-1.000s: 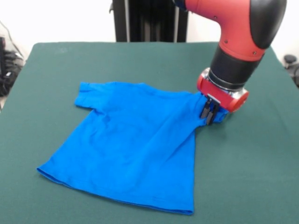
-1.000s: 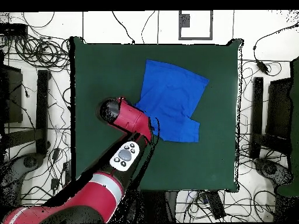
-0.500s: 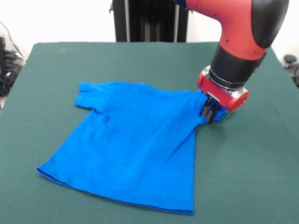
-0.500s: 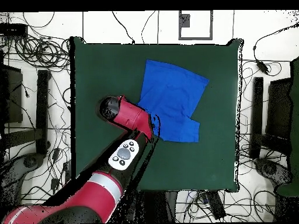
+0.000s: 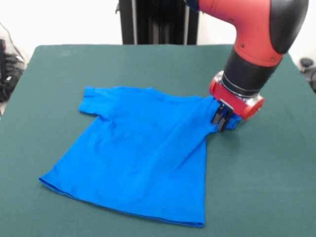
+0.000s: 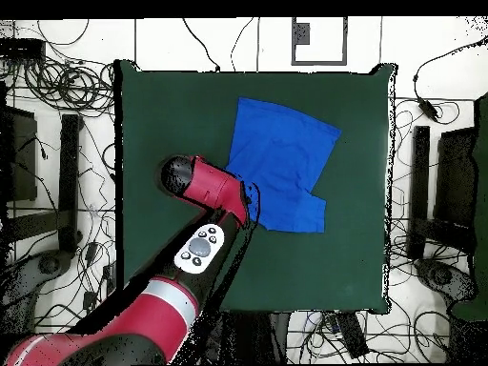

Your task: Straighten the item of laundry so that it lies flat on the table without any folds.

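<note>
The item of laundry [image 5: 140, 153] is a bright blue T-shirt spread over the dark green table [image 5: 148, 64]. Its body lies mostly flat, with one sleeve out at the left. The right sleeve is bunched and drawn up toward my gripper [image 5: 220, 120], which is shut on that cloth just above the tabletop. Creases run from the pinched sleeve down across the shirt. In the overhead view the item of laundry [image 6: 281, 162] lies in the upper middle of the table [image 6: 152, 124], and my gripper [image 6: 246, 202] is at its lower left edge, largely covered by the arm.
The red and black arm [image 5: 256, 44] comes down at the right of the shirt. Cables and equipment [image 6: 57, 86] surround the table on the floor. A black column [image 5: 158, 22] stands behind the far edge.
The arm has shifted very slightly; the gripper still pinches the sleeve and the shirt lies as before.
</note>
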You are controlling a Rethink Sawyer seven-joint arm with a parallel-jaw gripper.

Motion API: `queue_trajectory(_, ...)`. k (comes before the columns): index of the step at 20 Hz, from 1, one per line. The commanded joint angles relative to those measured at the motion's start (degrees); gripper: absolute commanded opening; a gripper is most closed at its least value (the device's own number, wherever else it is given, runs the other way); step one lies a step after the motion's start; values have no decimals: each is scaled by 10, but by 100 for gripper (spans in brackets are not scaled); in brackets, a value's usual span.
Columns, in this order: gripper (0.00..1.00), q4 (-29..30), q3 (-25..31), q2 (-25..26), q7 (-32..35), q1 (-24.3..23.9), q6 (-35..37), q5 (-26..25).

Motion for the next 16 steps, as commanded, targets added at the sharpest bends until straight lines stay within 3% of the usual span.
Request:
queue_trajectory(1, 0, -94, 67, -17, 189, 39, 38, 33)
queue_trajectory(16, 0, -117, 65, -8, 217, 40, 48, 28)
